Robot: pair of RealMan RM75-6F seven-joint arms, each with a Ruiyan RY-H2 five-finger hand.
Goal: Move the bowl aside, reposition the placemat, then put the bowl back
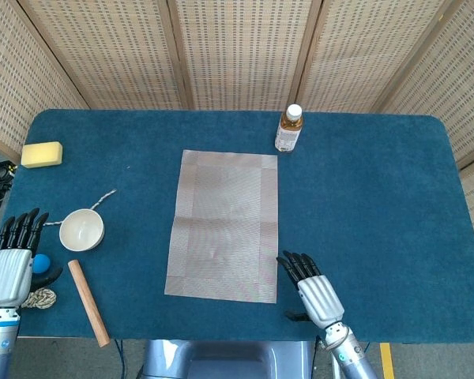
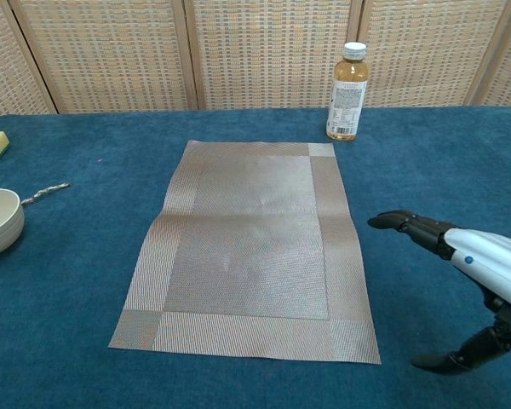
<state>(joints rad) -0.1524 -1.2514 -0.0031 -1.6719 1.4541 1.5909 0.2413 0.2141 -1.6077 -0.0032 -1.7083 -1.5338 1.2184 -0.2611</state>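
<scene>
The cream bowl (image 1: 81, 229) (image 2: 0, 221) stands on the blue cloth at the left, apart from the grey woven placemat (image 1: 224, 223) (image 2: 251, 247), which lies lengthwise in the middle. My left hand (image 1: 10, 267) hovers at the table's left front edge, left of the bowl, fingers spread and holding nothing. My right hand (image 1: 312, 288) (image 2: 473, 281) is open just right of the placemat's near right corner, fingers pointing away from me, thumb out to the side.
A tea bottle (image 1: 288, 129) (image 2: 347, 81) stands behind the mat's far right corner. A yellow sponge (image 1: 41, 154) lies far left. A wooden stick (image 1: 88, 302), a blue ball (image 1: 41, 263), a coil of rope (image 1: 36, 298) and a piece of twisted string lie near the bowl.
</scene>
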